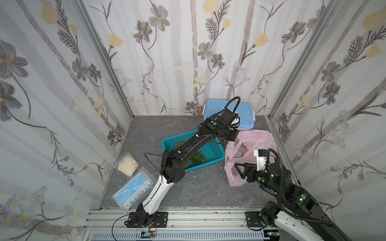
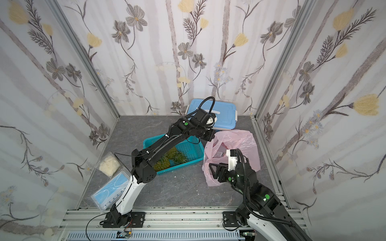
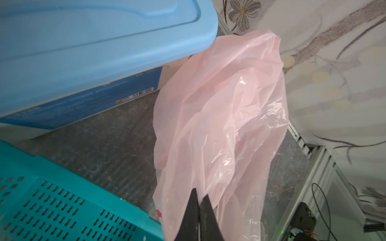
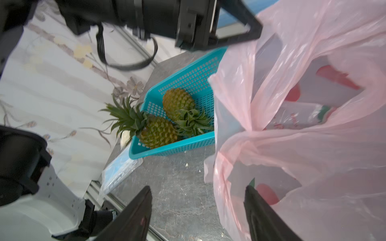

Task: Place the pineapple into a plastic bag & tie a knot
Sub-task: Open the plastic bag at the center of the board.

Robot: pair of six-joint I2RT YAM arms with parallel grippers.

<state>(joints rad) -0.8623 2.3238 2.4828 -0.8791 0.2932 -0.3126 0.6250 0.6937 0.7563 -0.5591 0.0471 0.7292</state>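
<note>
Pineapples (image 4: 158, 131) number two, both lying on their sides in the single teal basket (image 4: 173, 148), long axes roughly parallel, leafy crowns pointing opposite ways, one crown overhanging the rim. One pink plastic bag (image 1: 253, 139) stands crumpled on the counter (image 1: 198, 187) just beside the basket, mouth gaping upward. The left pincer (image 3: 199, 208) is pressed together on the bag's rim; the right pincer (image 4: 198, 187) is spread at its near side.

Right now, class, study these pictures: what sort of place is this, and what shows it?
Probably a robot test booth, not a home: two robot arms bolted to an aluminium rail, wallpapered panels closing in a grey tabletop, and staged props, a basket of pineapples and a plastic bag.
</note>
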